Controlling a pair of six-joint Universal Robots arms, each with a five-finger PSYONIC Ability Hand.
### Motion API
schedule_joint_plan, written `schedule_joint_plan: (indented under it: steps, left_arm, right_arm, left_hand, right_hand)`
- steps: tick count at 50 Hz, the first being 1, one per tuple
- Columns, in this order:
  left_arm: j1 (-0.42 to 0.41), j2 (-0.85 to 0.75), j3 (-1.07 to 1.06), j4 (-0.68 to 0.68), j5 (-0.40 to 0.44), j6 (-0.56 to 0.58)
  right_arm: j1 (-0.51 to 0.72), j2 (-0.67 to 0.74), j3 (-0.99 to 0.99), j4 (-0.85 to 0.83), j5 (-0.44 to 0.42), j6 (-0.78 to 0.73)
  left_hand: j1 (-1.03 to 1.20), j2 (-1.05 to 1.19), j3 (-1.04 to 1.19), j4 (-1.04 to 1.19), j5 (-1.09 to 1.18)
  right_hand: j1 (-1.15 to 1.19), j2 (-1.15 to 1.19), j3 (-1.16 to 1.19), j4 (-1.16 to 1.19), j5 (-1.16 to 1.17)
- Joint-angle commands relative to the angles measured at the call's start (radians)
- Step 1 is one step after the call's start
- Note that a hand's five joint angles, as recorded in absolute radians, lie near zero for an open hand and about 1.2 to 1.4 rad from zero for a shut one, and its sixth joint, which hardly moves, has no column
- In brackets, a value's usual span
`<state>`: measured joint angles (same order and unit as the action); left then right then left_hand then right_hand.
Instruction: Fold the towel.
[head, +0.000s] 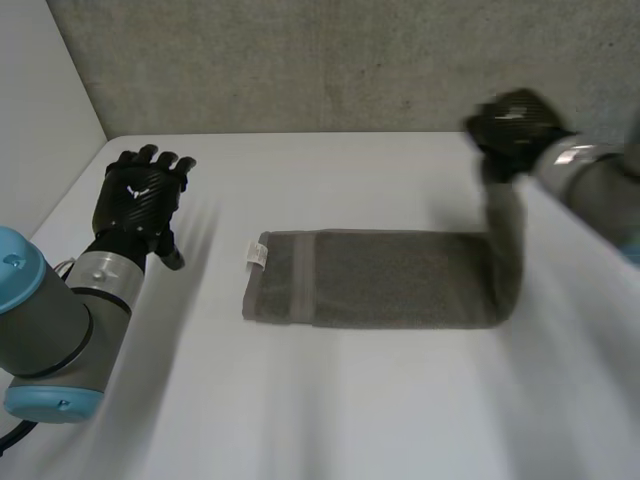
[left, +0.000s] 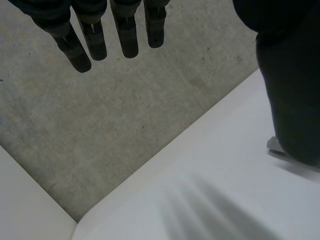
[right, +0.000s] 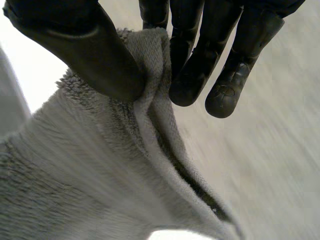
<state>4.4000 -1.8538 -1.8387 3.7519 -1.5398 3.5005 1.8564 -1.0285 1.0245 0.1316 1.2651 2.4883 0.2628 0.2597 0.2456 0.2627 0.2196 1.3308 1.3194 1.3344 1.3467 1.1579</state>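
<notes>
Towel (head: 380, 278) end in right hand (head: 512, 125) above table (head: 350, 410), left hand (head: 140, 195) apart.

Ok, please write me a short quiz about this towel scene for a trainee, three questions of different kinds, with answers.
1. True or false: the left hand is touching the towel.
2. Which hand pinches the towel's lifted end? A) the left hand B) the right hand C) neither
3. Fill in: the white label is at the towel's end nearer the ___ hand.
Key: 1 false, it hovers apart. 2 B. 3 left.
</notes>
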Motion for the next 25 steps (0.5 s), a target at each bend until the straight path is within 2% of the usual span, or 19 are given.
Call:
schedule_joint_plan:
  steps: [1,5,7,8,9,10,12,13,14,15,18,20,21,23,25]
  left_arm:
    - [-0.017,-0.007,-0.008,0.002,-0.003,0.002]
    - [-0.017,-0.015,-0.011,0.002,-0.002,0.002]
    - [-0.017,-0.019,-0.011,0.002,-0.002,0.002]
    - [-0.017,-0.019,-0.011,0.002,-0.002,0.002]
    - [-0.017,-0.019,-0.013,0.002,-0.002,0.002]
    - [-0.017,-0.019,-0.013,0.002,-0.002,0.002]
    - [-0.017,-0.022,-0.014,0.003,-0.002,0.003]
    - [-0.017,-0.022,-0.014,0.003,-0.002,0.003]
    - [-0.017,-0.024,-0.014,0.003,-0.002,0.003]
    - [-0.017,-0.025,-0.014,0.005,0.0,0.003]
    - [-0.017,-0.024,-0.014,0.006,0.0,0.002]
    - [-0.024,-0.019,-0.011,0.006,0.0,0.002]
    - [-0.024,-0.019,-0.011,0.006,0.0,0.002]
    - [-0.045,-0.019,-0.007,0.006,0.0,0.0]
    - [-0.057,-0.016,-0.005,0.006,0.0,0.0]
  right_arm:
    - [0.335,0.122,-0.02,-0.053,0.008,-0.011]
    - [0.414,0.183,-0.023,-0.084,0.014,-0.008]
    - [0.454,0.237,-0.023,-0.092,0.022,-0.008]
    - [0.454,0.237,-0.023,-0.092,0.022,-0.008]
    - [0.455,0.252,-0.023,-0.09,0.039,-0.006]
    - [0.455,0.252,-0.023,-0.09,0.039,-0.006]
    - [0.452,0.255,-0.023,-0.09,0.097,0.003]
    - [0.452,0.255,-0.023,-0.09,0.097,0.003]
    - [0.452,0.251,-0.017,-0.087,0.124,0.012]
    - [0.449,0.236,-0.009,-0.084,0.155,0.021]
    - [0.435,0.2,0.005,-0.081,0.169,0.041]
    - [0.355,0.107,0.084,-0.078,0.169,0.113]
    - [0.354,0.107,0.085,-0.078,0.169,0.113]
    - [0.261,0.029,0.199,-0.093,0.152,0.199]
    - [0.224,0.003,0.256,-0.096,0.139,0.227]
  left_hand:
    - [-0.082,-0.078,-0.064,-0.081,-0.213]
    - [-0.082,-0.078,-0.064,-0.081,-0.213]
    - [-0.085,-0.081,-0.067,-0.084,-0.216]
    - [-0.085,-0.081,-0.067,-0.084,-0.216]
    - [-0.085,-0.081,-0.067,-0.084,-0.216]
    - [-0.085,-0.081,-0.067,-0.084,-0.216]
    - [-0.085,-0.081,-0.067,-0.084,-0.216]
    - [-0.085,-0.081,-0.067,-0.084,-0.216]
    - [-0.085,-0.081,-0.067,-0.084,-0.216]
    - [-0.085,-0.081,-0.067,-0.084,-0.216]
    - [-0.085,-0.081,-0.067,-0.084,-0.216]
    - [-0.085,-0.081,-0.067,-0.084,-0.216]
    - [-0.085,-0.081,-0.067,-0.084,-0.216]
    - [-0.085,-0.081,-0.067,-0.084,-0.216]
    - [-0.082,-0.078,-0.064,-0.082,-0.213]
  right_hand:
    - [0.065,0.077,0.062,0.05,0.064]
    - [0.064,0.075,0.06,0.048,0.062]
    - [-0.4,-0.389,-0.404,-0.416,-0.402]
    - [-0.403,-0.392,-0.407,-0.419,-0.405]
    - [-0.668,-0.656,-0.671,-0.684,-0.669]
    - [-0.67,-0.659,-0.674,-0.686,-0.672]
    - [-1.056,-1.045,-1.06,-1.072,-1.058]
    - [-1.058,-1.047,-1.061,-1.074,-1.06]
    - [-1.156,-1.145,-1.16,-1.172,-1.158]
    - [-1.156,-1.145,-1.16,-1.172,-1.158]
    - [-1.156,-1.145,-1.16,-1.172,-1.158]
    - [-1.156,-1.145,-1.16,-1.172,-1.158]
    - [-1.156,-1.145,-1.16,-1.172,-1.158]
    - [-1.156,-1.145,-1.16,-1.172,-1.158]
    - [-1.156,-1.145,-1.16,-1.172,-1.158]
